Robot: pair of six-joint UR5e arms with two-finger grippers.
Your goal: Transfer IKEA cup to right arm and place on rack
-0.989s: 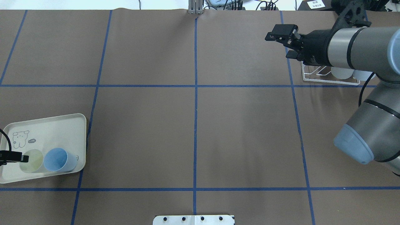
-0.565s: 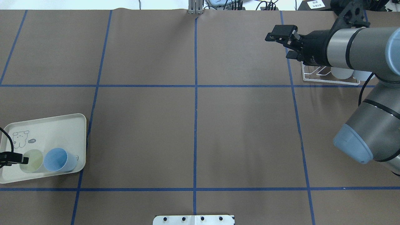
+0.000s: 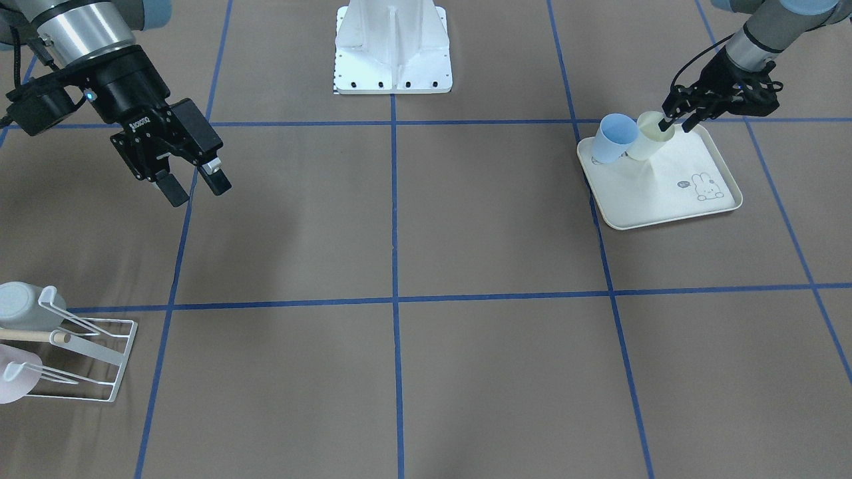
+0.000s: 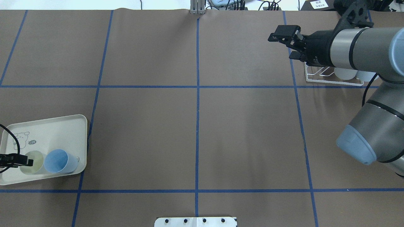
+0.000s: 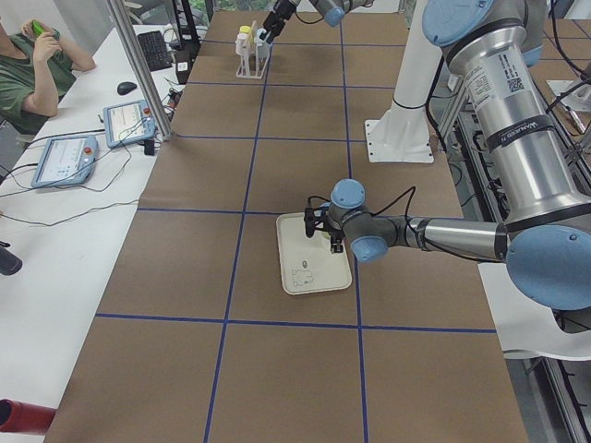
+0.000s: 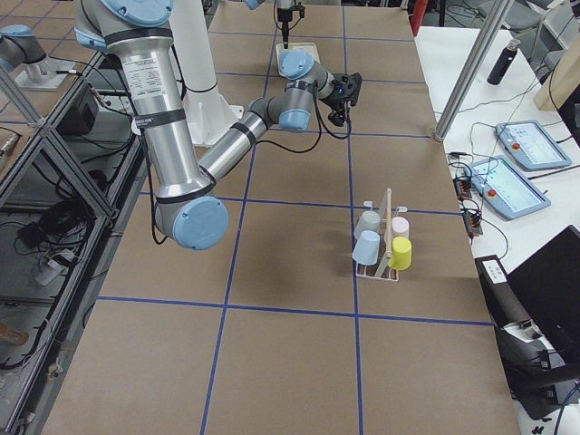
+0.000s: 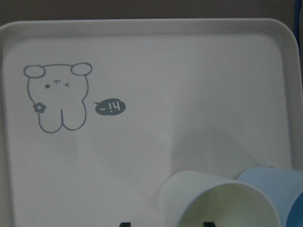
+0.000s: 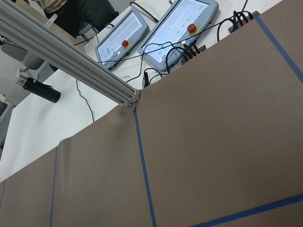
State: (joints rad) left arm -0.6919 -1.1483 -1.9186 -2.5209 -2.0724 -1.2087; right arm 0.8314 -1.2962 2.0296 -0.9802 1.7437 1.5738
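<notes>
We start with the brown-papered table [image 4: 142, 126], crossed by blue tape lines. The right arm [image 4: 363, 47] reaches along the far edge near the right end, passing above the rack. The left arm [image 5: 443, 235] stretches low toward the left end of the table.

By the near left corner lies the cream tray [image 3: 659, 189] (the one with a small bunny drawing). By the far right corner stands the white wire rack [image 4: 331, 83], a wooden dowel [image 6: 388, 217] running through it. It carries four cups: grey [image 6: 367, 220], pink [image 6: 399, 227], blue [image 6: 366, 246] and yellow [image 6: 401, 253].

The pale yellow IKEA cup [image 3: 644, 145] stands open end up on the tray, at the tray's edge nearest the robot. A light blue cup [image 3: 612, 138] stands just beside it; they look to be touching.

The left gripper [image 3: 673, 122] is at the pale cup's rim with its fingers spread. From the wrist view, one fingertip seems to be inside the cup and the other outside, not pressed on the wall. The right gripper [image 3: 200, 193] hangs above bare table beside the rack, fingers spread and holding nothing.
</notes>
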